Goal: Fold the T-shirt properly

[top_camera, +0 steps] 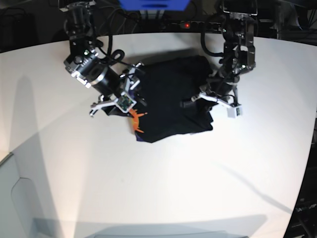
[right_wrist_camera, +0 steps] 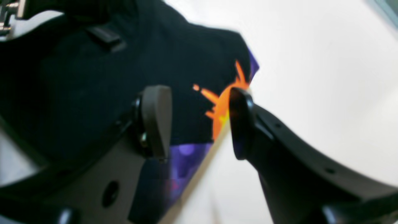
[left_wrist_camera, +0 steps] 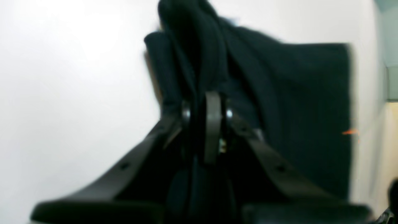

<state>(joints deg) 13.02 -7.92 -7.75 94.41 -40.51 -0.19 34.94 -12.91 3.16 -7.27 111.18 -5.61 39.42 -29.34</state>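
The black T-shirt (top_camera: 168, 94) lies as a bunched bundle in the middle of the white table (top_camera: 158, 188). Its orange-and-purple print (top_camera: 137, 120) shows at the front left corner. My left gripper (top_camera: 190, 103) is at the bundle's right side; in the left wrist view it (left_wrist_camera: 206, 105) is shut on a raised fold of black cloth (left_wrist_camera: 295, 93). My right gripper (top_camera: 134, 91) is at the bundle's left edge. In the right wrist view it (right_wrist_camera: 199, 123) is open, its fingers straddling the shirt's edge (right_wrist_camera: 93, 77) by the orange print (right_wrist_camera: 222, 102). No white label shows.
A power strip with a red light (top_camera: 185, 25) and cables lie along the table's back edge, beside a blue object (top_camera: 153, 4). A white box (top_camera: 10, 198) stands off the table's front left corner. Both arms reach in from the back.
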